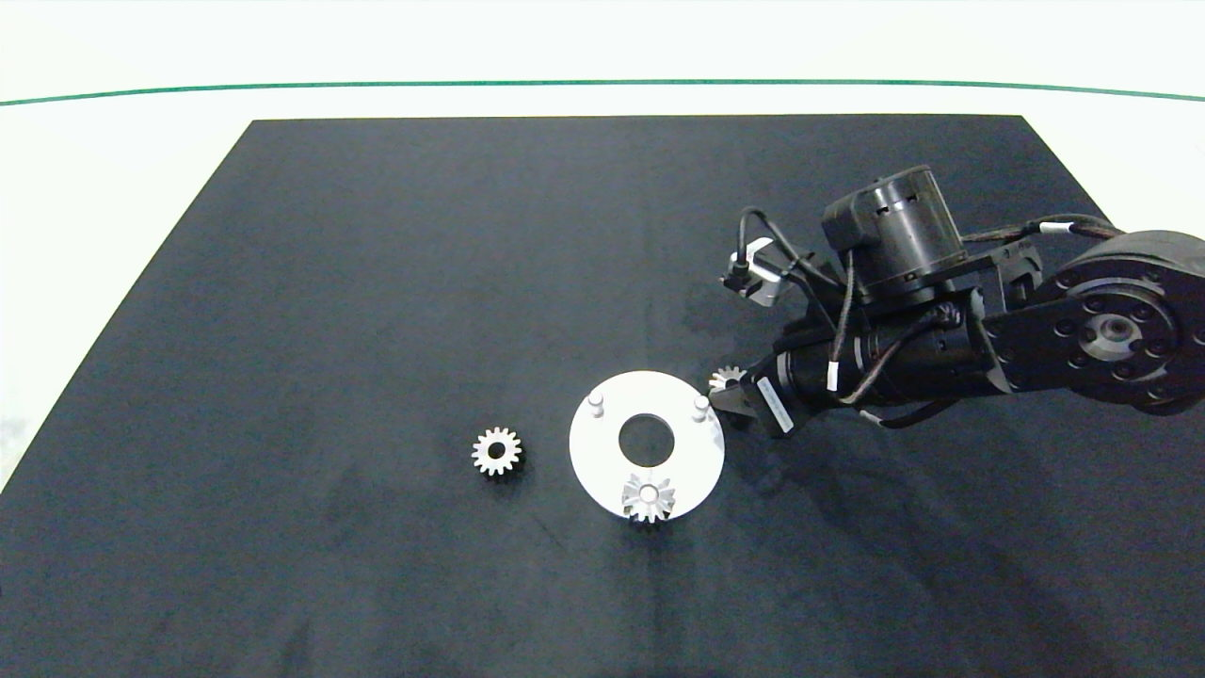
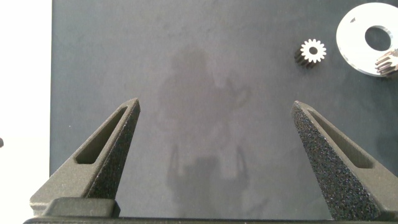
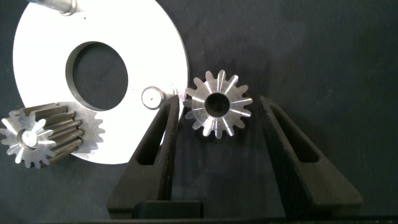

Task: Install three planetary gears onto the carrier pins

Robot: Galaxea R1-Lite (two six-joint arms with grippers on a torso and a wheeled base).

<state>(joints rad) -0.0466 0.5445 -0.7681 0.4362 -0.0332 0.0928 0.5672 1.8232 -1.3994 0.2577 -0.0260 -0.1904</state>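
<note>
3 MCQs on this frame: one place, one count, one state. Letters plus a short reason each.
1. Where does the loose gear lie?
A. On the mat, left of the white disc in the head view
B. On the disc
C. In the left tool

2. How many gears sit on carrier pins?
A. None
B. One
C. Three

3. How is the right tool?
A. Shut on a pin
B. Open around a gear
C. Out of view

A: it lies apart from the disc.
B: only one mounted gear; two pins stand bare.
B: the third gear sits between spread fingers, beside the disc.
</note>
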